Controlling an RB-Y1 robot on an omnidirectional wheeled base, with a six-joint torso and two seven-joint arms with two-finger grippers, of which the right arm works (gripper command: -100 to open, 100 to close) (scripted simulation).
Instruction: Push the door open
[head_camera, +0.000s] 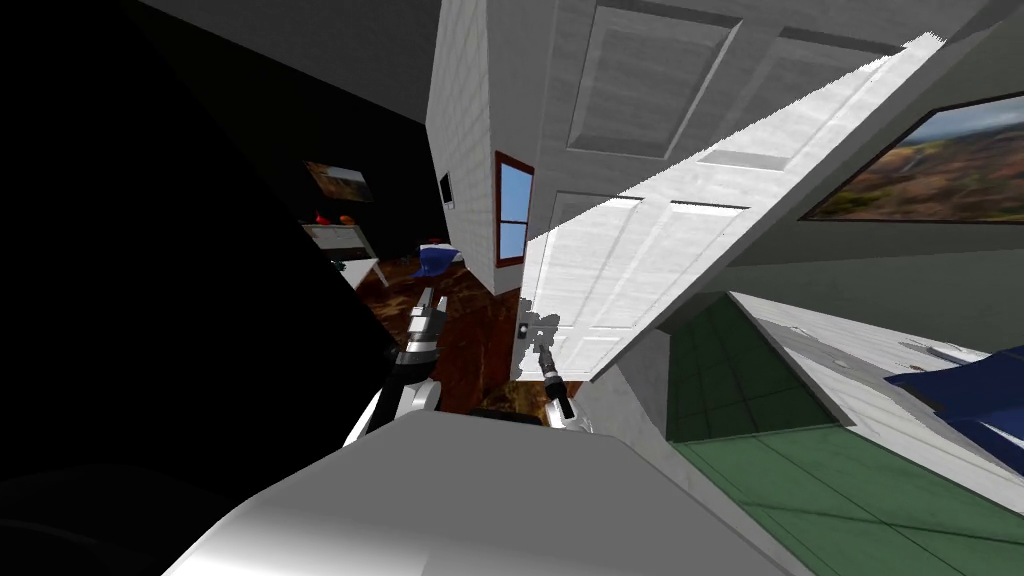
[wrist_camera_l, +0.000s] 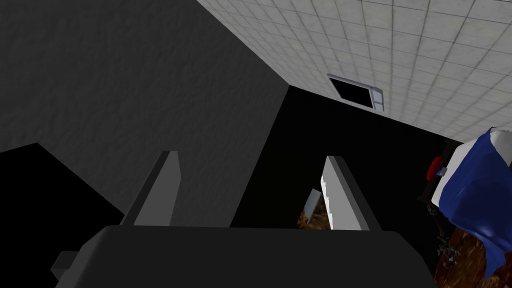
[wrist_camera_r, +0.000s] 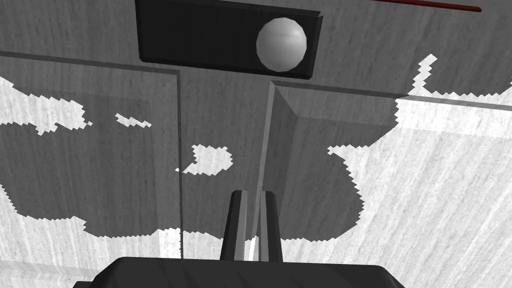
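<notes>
I judge the push to be under way. My right gripper (head_camera: 541, 347) sits just below the middle of the head view, with its tips at the white panelled door (head_camera: 620, 280) close to the latch edge. Its two fingers (wrist_camera_r: 240, 215) are drawn together with nothing between them. They meet the door's face, touching as far as I can tell, just short of the dark plate (wrist_camera_r: 200, 35) and its round grey knob (wrist_camera_r: 281, 44).

The door fills the centre of the head view, its long axis running from lower centre toward the upper right corner — a slant I put down to the camera's roll, so I take the door to stand upright. Its face is turned toward me and it looks partly swung, since brown floor (head_camera: 470, 340) shows in the gap left of its edge.

The next move calls for a steady forward press along the gripper's line, near that free edge and without slipping onto the knob. My left gripper (head_camera: 430, 305), left of centre, hangs free — blades spread apart.
</notes>
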